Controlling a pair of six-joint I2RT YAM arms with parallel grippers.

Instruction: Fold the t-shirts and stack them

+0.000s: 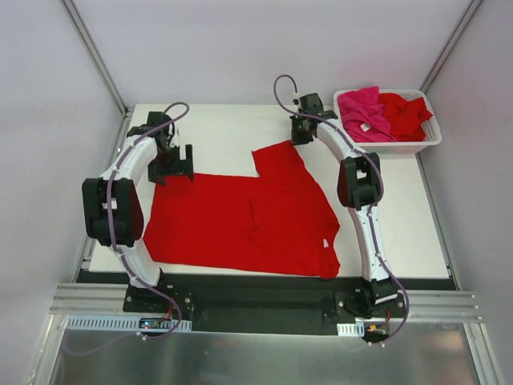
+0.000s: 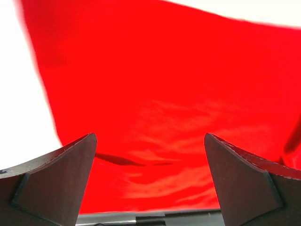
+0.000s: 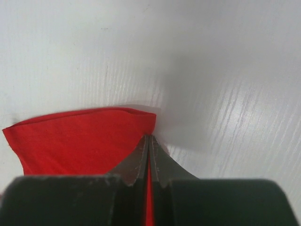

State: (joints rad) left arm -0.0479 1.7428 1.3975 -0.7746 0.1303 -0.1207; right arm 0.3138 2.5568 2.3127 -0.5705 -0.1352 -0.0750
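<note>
A bright red t-shirt (image 1: pixel 248 216) lies spread flat on the white table (image 1: pixel 401 216), with one flap reaching toward the back. My right gripper (image 1: pixel 300 138) is shut on the far corner of that flap. In the right wrist view red cloth (image 3: pixel 80 141) shows pinched between the closed fingers of the right gripper (image 3: pixel 149 137). My left gripper (image 1: pixel 175 171) hangs open over the shirt's back left corner. In the left wrist view the left gripper (image 2: pixel 150 136) holds nothing, with the red cloth (image 2: pixel 164 84) below it.
A white slotted basket (image 1: pixel 401 147) stands at the back right corner. It holds a magenta-pink t-shirt (image 1: pixel 362 108) with a small white label and another red t-shirt (image 1: pixel 405 112). Metal frame posts and grey walls enclose the table.
</note>
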